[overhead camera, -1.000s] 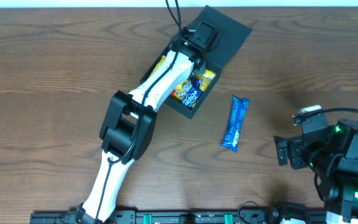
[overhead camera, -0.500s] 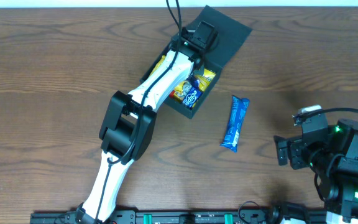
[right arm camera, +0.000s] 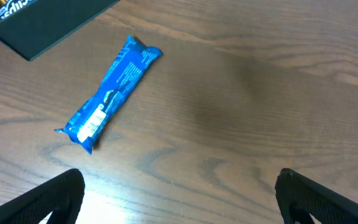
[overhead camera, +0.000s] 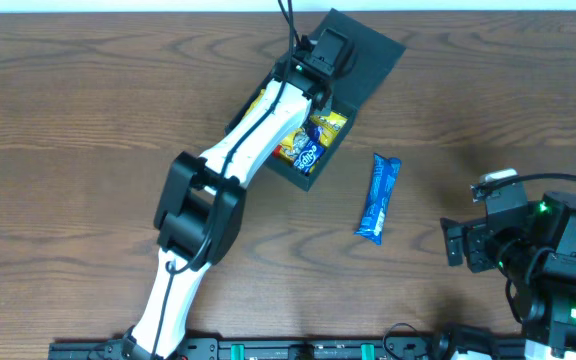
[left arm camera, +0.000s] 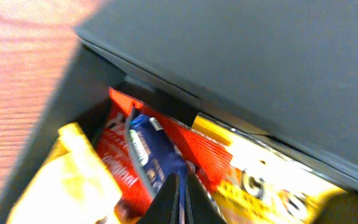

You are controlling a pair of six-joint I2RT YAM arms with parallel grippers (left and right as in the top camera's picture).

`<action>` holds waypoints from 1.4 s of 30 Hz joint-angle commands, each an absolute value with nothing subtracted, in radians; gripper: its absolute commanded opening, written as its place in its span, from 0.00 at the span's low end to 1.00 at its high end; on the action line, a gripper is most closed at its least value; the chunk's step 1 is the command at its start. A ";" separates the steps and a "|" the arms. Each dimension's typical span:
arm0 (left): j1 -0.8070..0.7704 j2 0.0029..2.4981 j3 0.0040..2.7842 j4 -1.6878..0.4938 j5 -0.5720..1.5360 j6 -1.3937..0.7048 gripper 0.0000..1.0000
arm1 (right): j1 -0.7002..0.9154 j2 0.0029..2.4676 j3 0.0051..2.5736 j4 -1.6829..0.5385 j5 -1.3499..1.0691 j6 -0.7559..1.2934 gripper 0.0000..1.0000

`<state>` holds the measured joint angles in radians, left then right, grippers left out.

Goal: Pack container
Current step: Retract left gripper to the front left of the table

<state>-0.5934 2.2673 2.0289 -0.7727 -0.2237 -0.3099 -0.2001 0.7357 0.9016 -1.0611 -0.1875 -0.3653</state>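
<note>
**Layout, table top**

The container [overhead camera: 368, 55] sits at the far middle of the table [overhead camera: 68, 150], its lid laid back toward the far right. Packets [overhead camera: 308, 145] lie inside it, overlapping. The left arm [overhead camera: 198, 200] runs diagonally from the near edge to the container, with the left gripper [left arm camera: 180, 198] inside, over the packets. A long packet [overhead camera: 378, 198] lies on the table just right of the container, not touching it. The right gripper [right arm camera: 180, 196] is at the near right, well apart from the long packet.
</note>
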 commanded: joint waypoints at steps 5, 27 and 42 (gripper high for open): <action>-0.628 2.010 2.024 -0.939 -0.236 -0.176 0.11 | -0.209 0.735 0.901 -1.063 -0.199 -0.352 0.99; -0.652 1.170 1.358 -1.161 -0.159 -0.149 0.95 | -0.209 0.735 0.901 -1.063 -0.199 -0.352 0.99; -0.615 0.896 1.082 -1.083 -0.160 -0.111 0.95 | -0.208 0.735 0.901 -1.062 -0.245 -0.339 0.99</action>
